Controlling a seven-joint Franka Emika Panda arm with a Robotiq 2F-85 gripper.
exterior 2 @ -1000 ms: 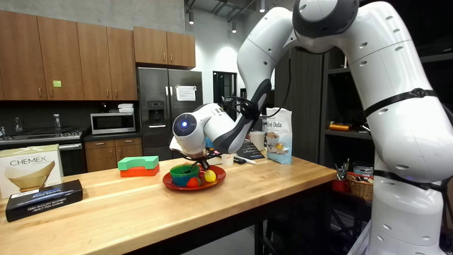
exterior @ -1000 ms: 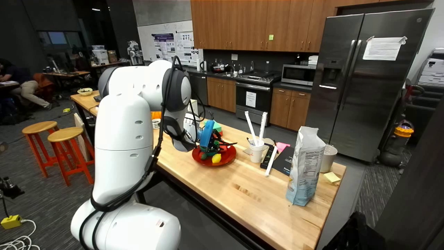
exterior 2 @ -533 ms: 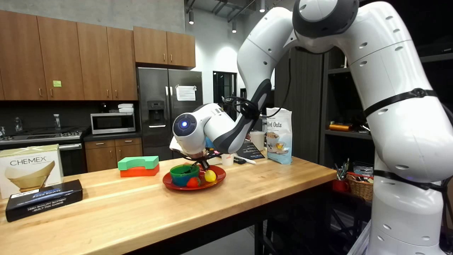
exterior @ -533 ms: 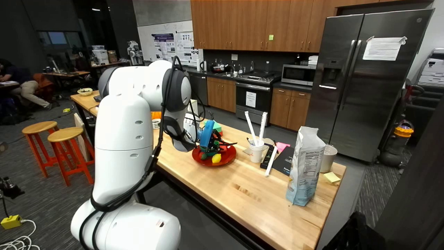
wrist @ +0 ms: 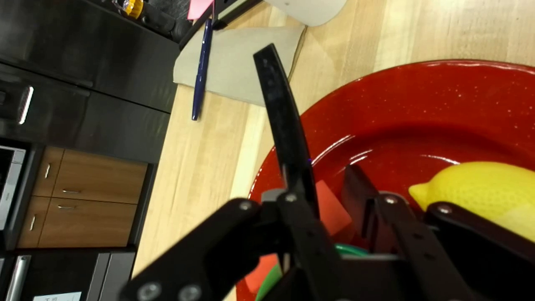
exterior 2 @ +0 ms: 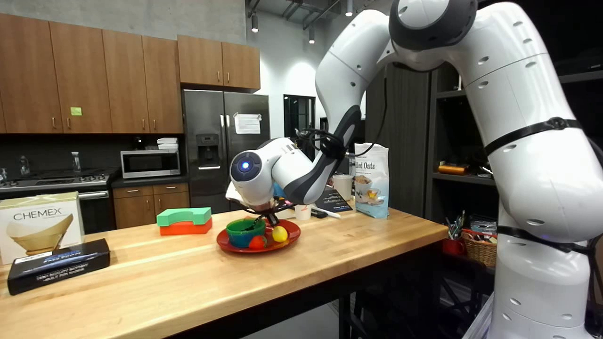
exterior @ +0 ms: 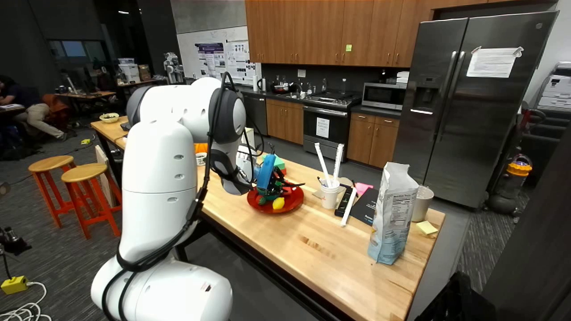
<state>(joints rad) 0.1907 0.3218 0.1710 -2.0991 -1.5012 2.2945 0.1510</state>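
In the wrist view my gripper (wrist: pixel 325 188) stands open low over a red plate (wrist: pixel 418 96). A long black handle (wrist: pixel 278 108) runs along the left finger, on the inner side. A gap remains between this handle and the right finger pad (wrist: pixel 355 192). Beneath the jaws show a flat orange-red piece (wrist: pixel 332 209) and the green rim of a bowl (wrist: pixel 271 282). Right of the fingers lies a yellow lemon (wrist: pixel 480 192). An exterior view shows the green-blue bowl (exterior 2: pixel 241 238) on the plate, a strawberry (exterior 2: pixel 257 242) in front. The far end of the handle is visible.
On the wooden table (exterior: pixel 312 249) stand a cup with straws (exterior: pixel 329 196), an oats bag (exterior: pixel 392 218) and a whitish cup (exterior: pixel 422 205). Green and red blocks (exterior 2: pixel 184 221), a black box (exterior 2: pixel 59 266) and a Chemex box (exterior 2: pixel 40 226) are on the plate's far side.
The jaws appear to have drawn slightly closer together. The arm, the plate and the things on it show no visible movement.
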